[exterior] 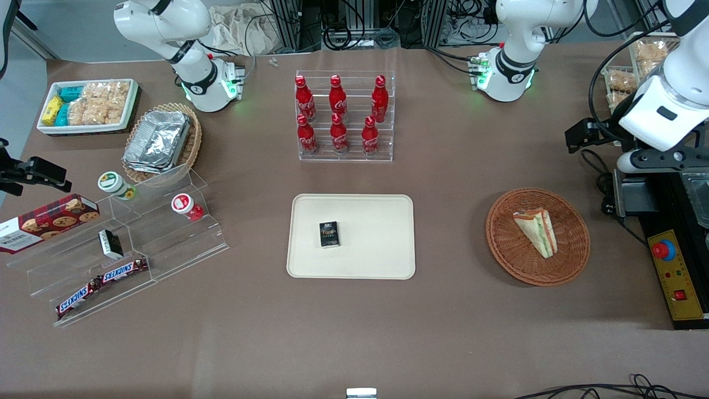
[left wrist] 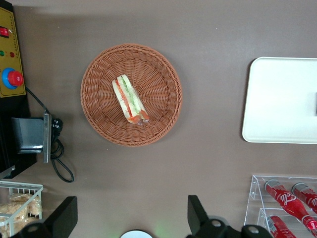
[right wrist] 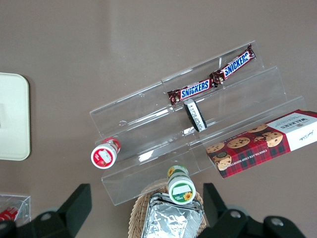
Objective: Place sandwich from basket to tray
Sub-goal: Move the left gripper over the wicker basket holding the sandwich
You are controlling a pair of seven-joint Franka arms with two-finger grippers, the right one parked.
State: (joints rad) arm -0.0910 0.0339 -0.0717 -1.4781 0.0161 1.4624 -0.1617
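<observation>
Front view shows the sandwich [exterior: 536, 230] lying on its side in the round reddish-brown basket [exterior: 570, 260], toward the working arm's end of the brown tabletop [exterior: 454, 332], touching the weave and sitting a little off the basket's middle with rim showing all round it. The tray [exterior: 376, 255] lies flat near the middle of the tabletop, well apart from the basket, with a bare stretch of tabletop between the two rims. On the tray a small dark box [exterior: 329, 234] rests near its middle, leaving most of the cream surface bare up to the low rim. A clear rack of red bottles [exterior: 344, 116] stands farther from the front camera than the tray, apart from the tray's edge. Wrist view of the working arm looks straight down on the basket [left wrist: 163, 99] and the sandwich [left wrist: 130, 99], with the claw [left wrist: 131, 218] raised well above the tabletop, its two dark fingers [left wrist: 64, 213] spread wide and holding nothing. One rounded end of the tray [left wrist: 277, 99] shows beside the basket, with bare tabletop between them.
</observation>
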